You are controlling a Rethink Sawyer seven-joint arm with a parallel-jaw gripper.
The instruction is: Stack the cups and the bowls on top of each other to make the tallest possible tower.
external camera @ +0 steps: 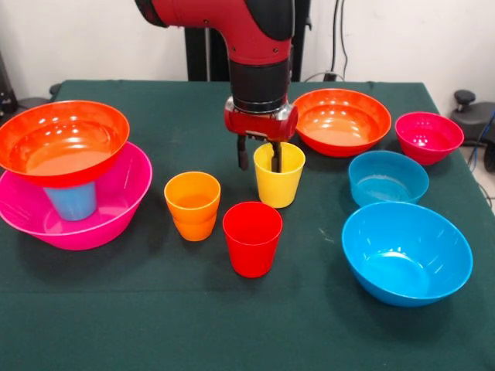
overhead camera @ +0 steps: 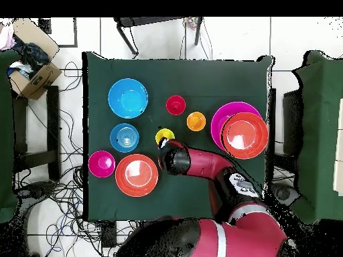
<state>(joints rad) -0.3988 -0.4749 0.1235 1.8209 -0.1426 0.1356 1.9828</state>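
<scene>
My gripper (external camera: pixel 260 158) hangs over the yellow cup (external camera: pixel 280 182), open, with one finger inside the cup and the other outside its wall. The cup stands upright on the green table (external camera: pixel 155 325). Beside it are an orange cup (external camera: pixel 192 205) and a red cup (external camera: pixel 252 238), both upright. At the left stands the tower: a pink bowl (external camera: pixel 116 212) holding a light blue cup (external camera: pixel 71 201), with an orange-red bowl (external camera: pixel 63 139) on top. In the overhead view the arm hides part of the yellow cup (overhead camera: pixel 163 138).
Another orange-red bowl (external camera: pixel 342 120) sits behind the yellow cup. To its right are a small magenta bowl (external camera: pixel 428 137), a small blue bowl (external camera: pixel 387 178) and a large blue bowl (external camera: pixel 407 253). A cardboard box (overhead camera: pixel 33 73) stands off the table.
</scene>
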